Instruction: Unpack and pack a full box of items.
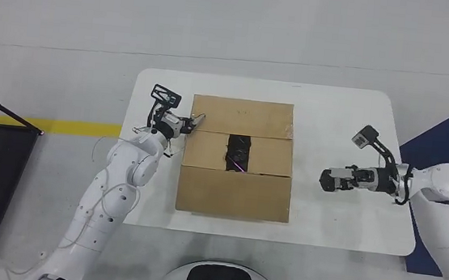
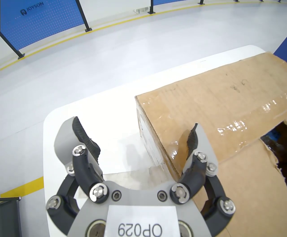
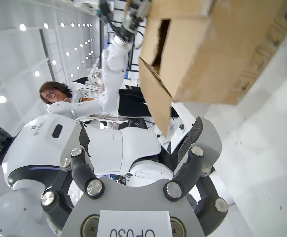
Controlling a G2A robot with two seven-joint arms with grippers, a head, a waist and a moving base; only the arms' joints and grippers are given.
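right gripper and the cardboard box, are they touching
Apart. In the top view a strip of bare table lies between the open right gripper and the nearest side of the cardboard box.

Matt brown cardboard box (image 1: 234,191) (torn edges rough), glossy clear tape (image 2: 233,129), smooth white table (image 1: 340,119), left gripper (image 2: 135,121) brushed metal, rough black pads (image 2: 87,140).

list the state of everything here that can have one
box, near flap partly raised, the others down, with a ragged gap in the middle
left claw, open, empty, at the box's edge
right claw, open, empty, apart from the box
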